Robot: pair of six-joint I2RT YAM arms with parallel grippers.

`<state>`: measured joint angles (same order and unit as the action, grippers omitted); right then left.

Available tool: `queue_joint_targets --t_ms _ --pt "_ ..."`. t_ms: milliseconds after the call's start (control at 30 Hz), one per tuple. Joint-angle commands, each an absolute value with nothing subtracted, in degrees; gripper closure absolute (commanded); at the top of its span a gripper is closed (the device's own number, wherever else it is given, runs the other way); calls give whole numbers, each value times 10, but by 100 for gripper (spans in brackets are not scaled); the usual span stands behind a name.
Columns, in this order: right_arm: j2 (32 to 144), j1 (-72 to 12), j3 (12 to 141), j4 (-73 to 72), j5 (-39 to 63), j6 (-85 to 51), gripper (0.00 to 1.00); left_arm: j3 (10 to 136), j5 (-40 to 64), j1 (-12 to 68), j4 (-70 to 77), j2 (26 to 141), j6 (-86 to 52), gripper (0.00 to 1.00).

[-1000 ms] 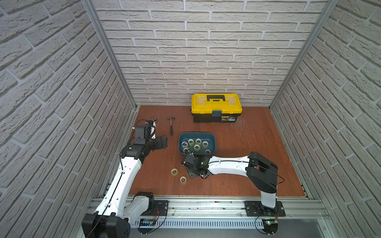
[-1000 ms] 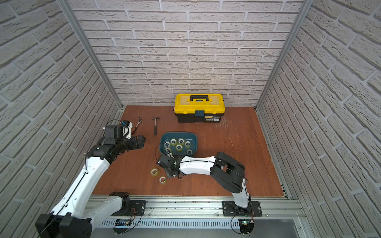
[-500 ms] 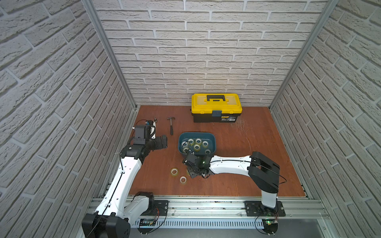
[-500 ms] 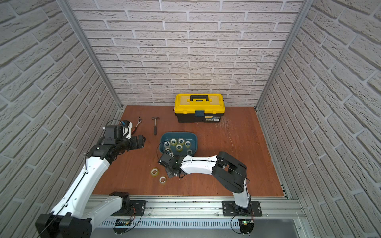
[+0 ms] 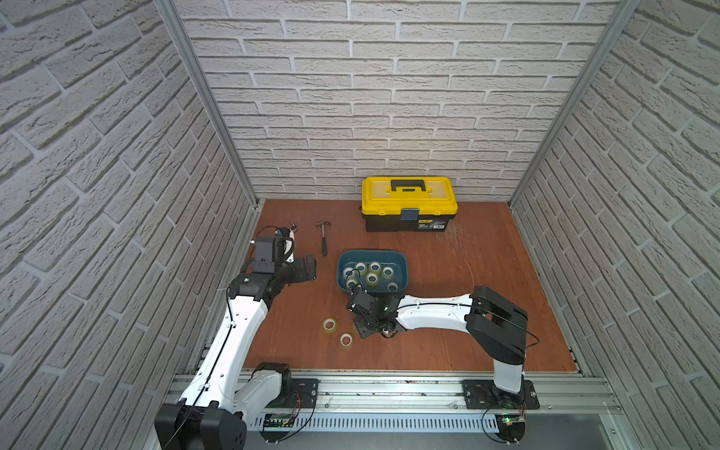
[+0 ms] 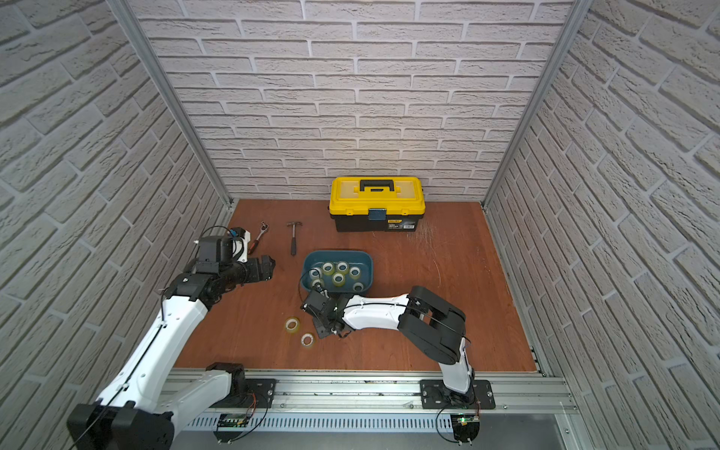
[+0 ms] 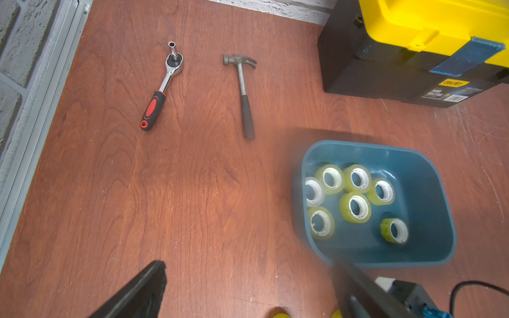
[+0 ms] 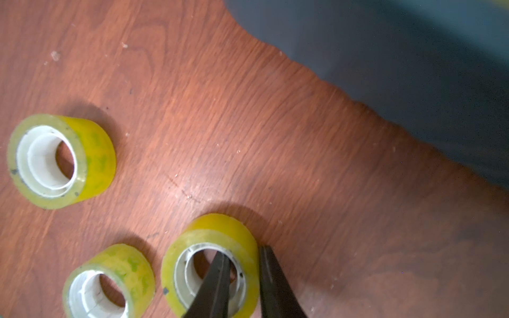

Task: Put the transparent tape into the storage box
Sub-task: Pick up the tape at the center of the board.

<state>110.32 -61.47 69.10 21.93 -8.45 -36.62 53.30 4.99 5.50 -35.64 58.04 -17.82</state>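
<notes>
Three rolls of transparent tape stand on the wooden floor in the right wrist view. My right gripper (image 8: 243, 252) is shut on the wall of one roll (image 8: 220, 228), with one finger inside its core and the other outside. The other two rolls (image 8: 91, 157) (image 8: 129, 264) stand free beside it. In both top views two loose rolls (image 5: 329, 324) (image 6: 307, 339) show left of the right gripper (image 5: 361, 331); the held roll is hidden under it. The teal storage box (image 5: 403, 269) (image 7: 429, 198) holds several rolls (image 7: 355, 208). My left gripper (image 7: 248, 289) hovers open and empty, left of the box.
A yellow-and-black toolbox (image 5: 409, 202) stands against the back wall. A hammer (image 7: 243, 93) and a red-handled ratchet wrench (image 7: 162, 88) lie at the back left. Brick walls close in three sides, and a metal rail (image 5: 389, 389) runs along the front.
My right gripper's jaws have narrowed onto the wall of the tape roll. The left arm has not moved.
</notes>
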Motion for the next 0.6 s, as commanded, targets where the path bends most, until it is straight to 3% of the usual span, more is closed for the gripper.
queue_joint_targets --t_ms 0,200,567 --pt "1112 -613 693 214 -72 -358 85 531 56 51 -343 579 -177 2" --pt "1054 -613 689 232 -86 -350 96 525 74 52 -330 572 -178 2" --pt "956 -580 767 338 -119 -288 96 520 72 87 -306 551 -166 2"
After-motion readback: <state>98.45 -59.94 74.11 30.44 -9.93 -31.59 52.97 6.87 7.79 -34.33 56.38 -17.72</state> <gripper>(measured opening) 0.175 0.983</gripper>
